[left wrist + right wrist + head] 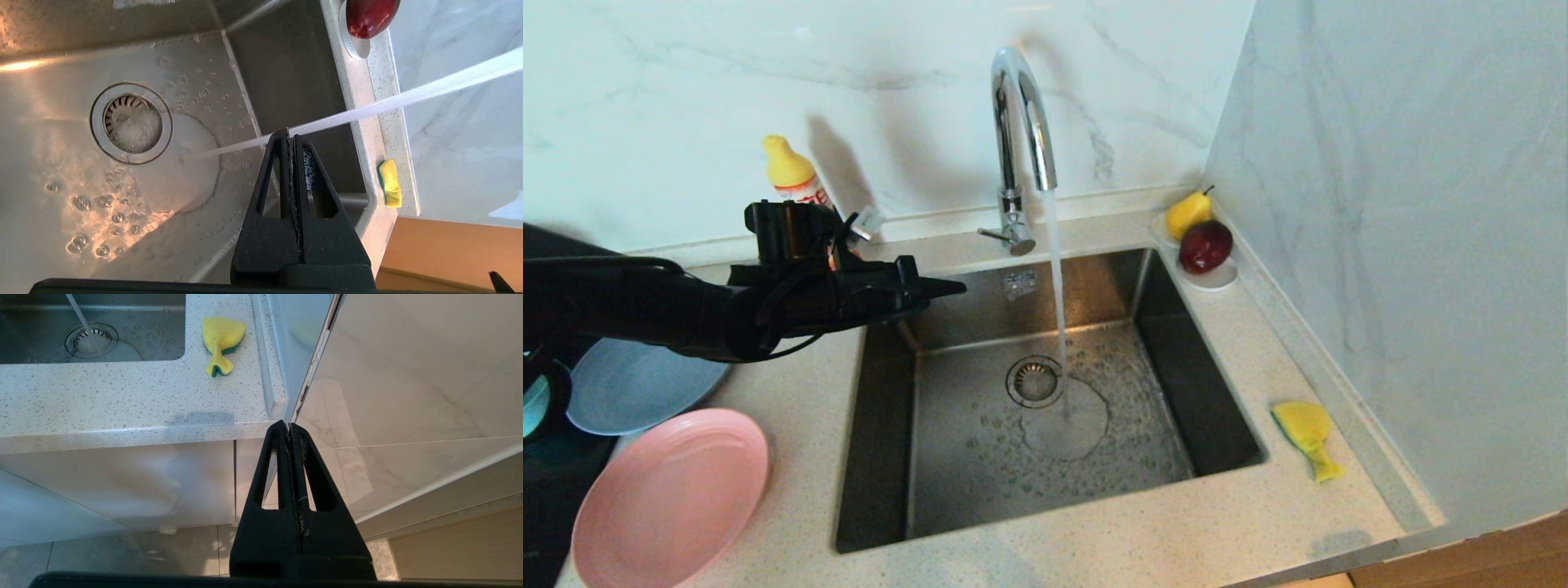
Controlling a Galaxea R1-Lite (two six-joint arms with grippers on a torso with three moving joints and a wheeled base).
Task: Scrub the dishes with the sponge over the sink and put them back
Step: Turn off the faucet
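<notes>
A pink plate (670,494) and a grey-blue plate (637,384) lie on the counter left of the sink (1045,400); a sliver of the teal bowl (533,404) shows at the far left edge. The yellow-and-green sponge (1307,433) (389,182) (221,341) lies on the counter right of the sink. My left gripper (956,287) (289,132) is shut and empty, reaching level over the sink's left rim toward the water stream. My right gripper (289,426) is shut and empty, hanging higher than the counter's front edge, right of the sink.
The chrome faucet (1021,147) runs water onto the sink floor beside the drain (1035,380). A white saucer (1217,278) with a yellow pear (1188,212) and a red fruit (1205,245) sits at the back right corner. A yellow-capped bottle (792,171) stands behind my left arm.
</notes>
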